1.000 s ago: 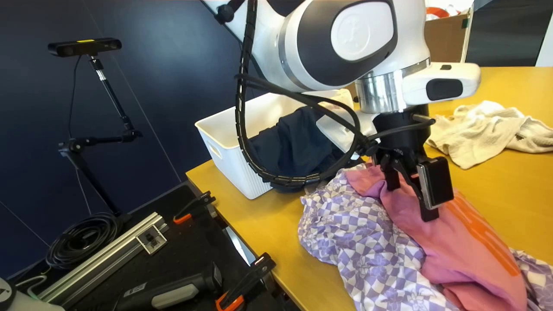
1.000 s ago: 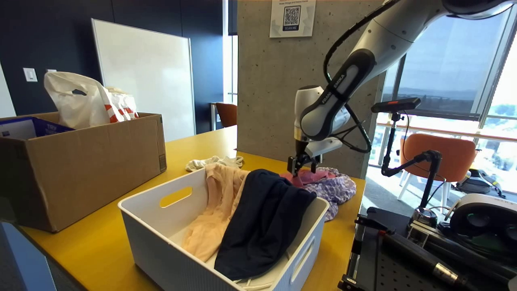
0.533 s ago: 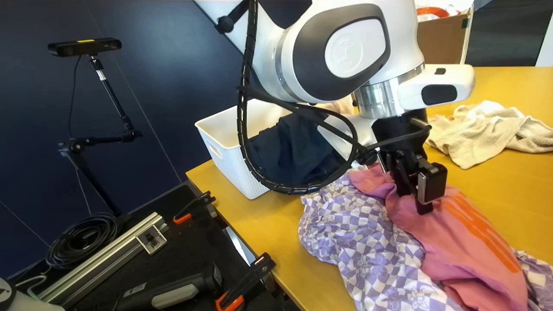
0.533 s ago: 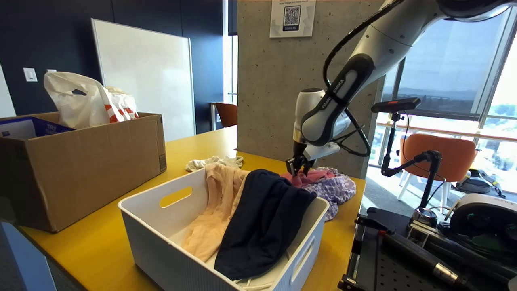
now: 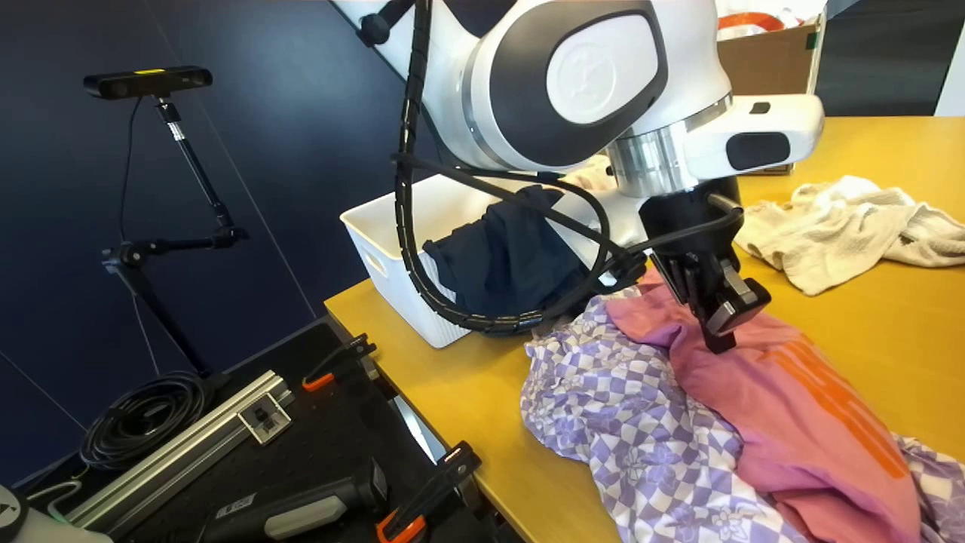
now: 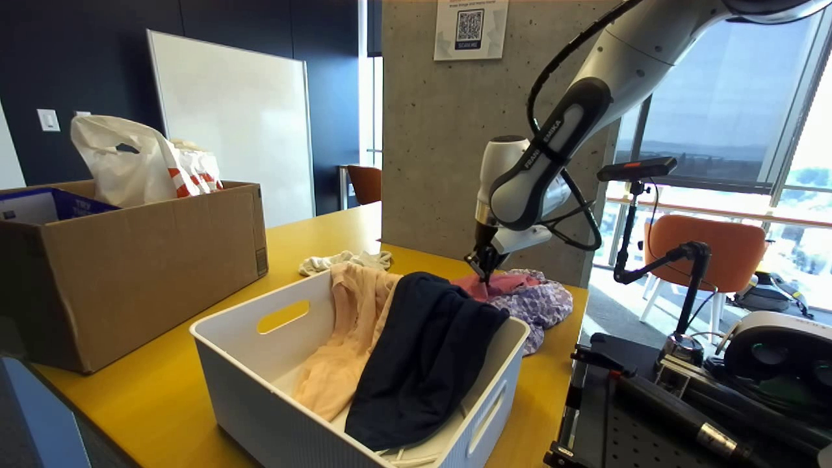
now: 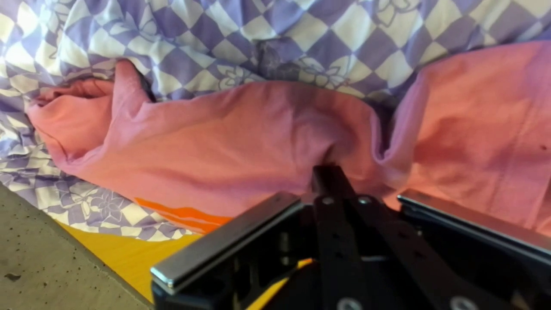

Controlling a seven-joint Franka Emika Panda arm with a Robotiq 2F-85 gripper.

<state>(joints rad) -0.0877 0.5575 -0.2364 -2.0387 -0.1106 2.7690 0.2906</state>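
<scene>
My gripper (image 5: 720, 341) points down at a pink cloth (image 5: 799, 430) with an orange patch, its two fingers together. In the wrist view the gripper (image 7: 329, 172) has its tips meeting against a small crease in the pink cloth (image 7: 215, 142); whether any fabric is pinched between them, I cannot tell. Beneath the pink piece lies a purple-and-white checked cloth (image 5: 618, 422), bunched on the table. The same pile shows behind the bin in an exterior view, with the gripper (image 6: 484, 278) above its pink part.
A white bin (image 6: 260, 396) holds a navy cloth (image 6: 422, 364) and a peach cloth (image 6: 338, 357). Cream cloth (image 5: 844, 226) lies farther along the yellow table (image 5: 467, 385). There are also a cardboard box (image 6: 162, 273), a concrete pillar (image 6: 448, 162) and table-edge clamps (image 5: 445, 483).
The fingers have gone from wide apart to together. The gripper dipped toward the pink cloth, then rose slightly and tilted. The cloths have hardly moved.
</scene>
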